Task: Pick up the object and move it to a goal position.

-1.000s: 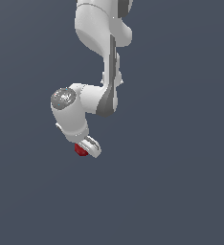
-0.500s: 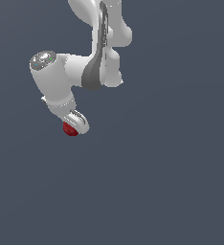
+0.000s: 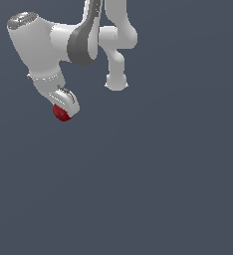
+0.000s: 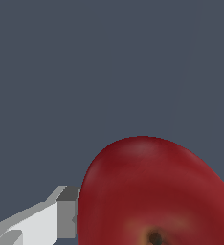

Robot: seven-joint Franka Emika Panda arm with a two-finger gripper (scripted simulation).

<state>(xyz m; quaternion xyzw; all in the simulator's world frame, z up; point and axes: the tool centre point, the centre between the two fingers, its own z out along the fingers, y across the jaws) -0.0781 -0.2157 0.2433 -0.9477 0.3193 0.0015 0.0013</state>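
Wrist view shows the gripper point(image 3: 64, 110) closed on the apple point(image 4: 154, 196), carried aloft at the exterior view's upper left, and it looks light, firm, smooth and roundish, so a squeeze across its widest middle seems safest against slipping.

White robot arm holding a small dark red lump against a plain slate-grey backdrop.

The glossy white jointed arm point(image 3: 73, 42) enters from the top edge, bends at a dark grey elbow band, and reaches toward the exterior view's left, where a bulky white wrist section angles downward. At its tip the gripper point(image 3: 64, 105) is closed around the small, dark red, roundish object point(image 3: 61, 113), which pokes out just below the short pale fingers point(image 3: 68, 99). A second white link end hangs near the middle top, well apart from the object. The background is uniform grey everywhere.
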